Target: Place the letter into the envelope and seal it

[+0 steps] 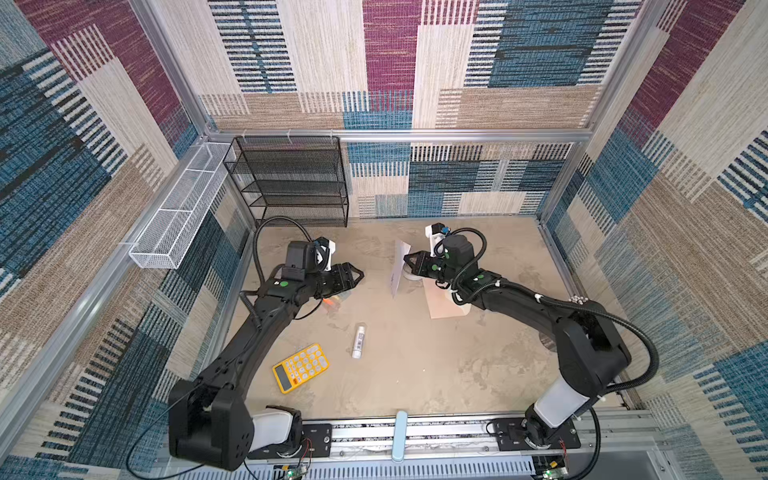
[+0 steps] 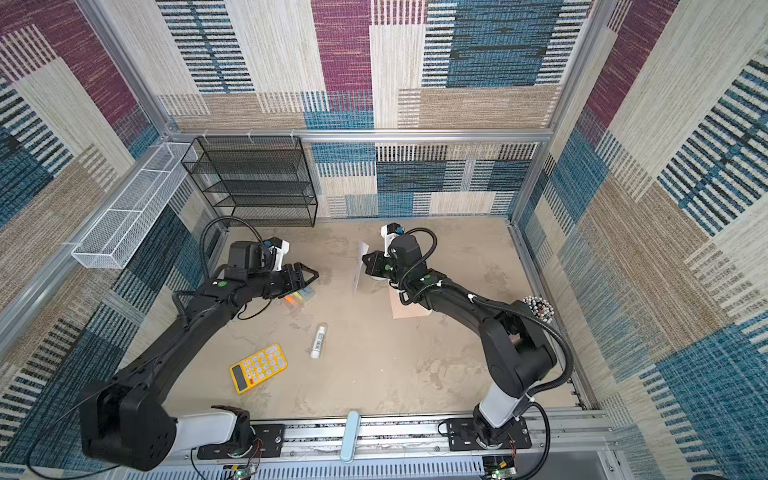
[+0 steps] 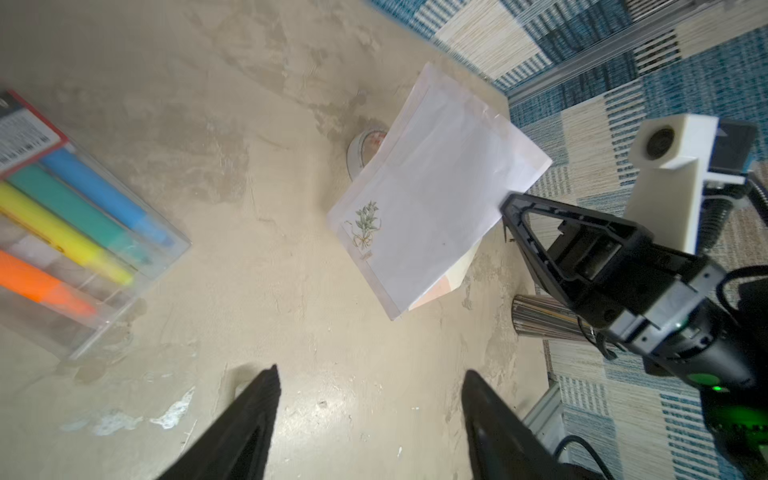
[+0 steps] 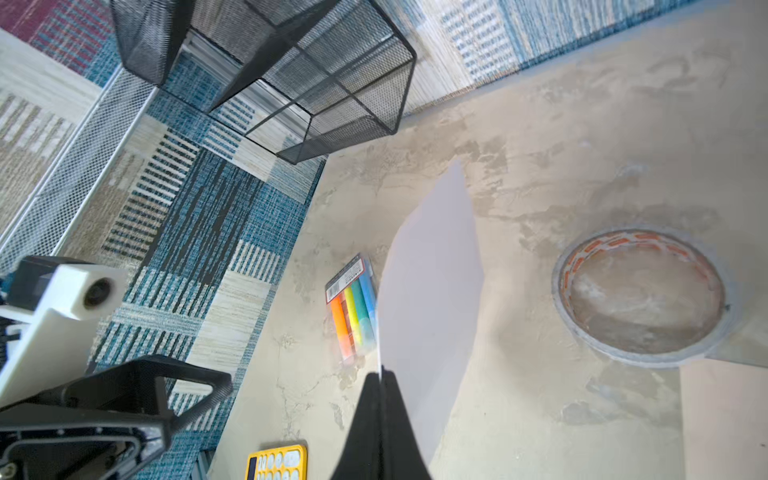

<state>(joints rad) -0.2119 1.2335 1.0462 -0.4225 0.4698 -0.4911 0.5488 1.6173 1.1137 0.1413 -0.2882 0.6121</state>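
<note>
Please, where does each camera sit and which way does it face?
Top view: high above the arms' base rail, looking down on the table; both arms show.
Top view: beside it, same table, same arms.
Left wrist: on the left arm, facing the letter; open left gripper and right gripper show.
Right wrist: on the right arm, facing the highlighter pack; right gripper, shut on the letter, shows.
Shared: both wrist views show the letter and highlighter pack.

No words or numbers can be read. The pen pack [image 3: 79, 249] beside the left claw [image 3: 370, 374] has a red label [image 3: 25, 141] with a barcode, all blurry. The letter [image 3: 432, 199] pinched in the right claw [image 3: 505, 203] shows a little plant drawing. Print on the calculator [image 1: 301, 368] and the tube [image 1: 358, 341] is too small.
</note>
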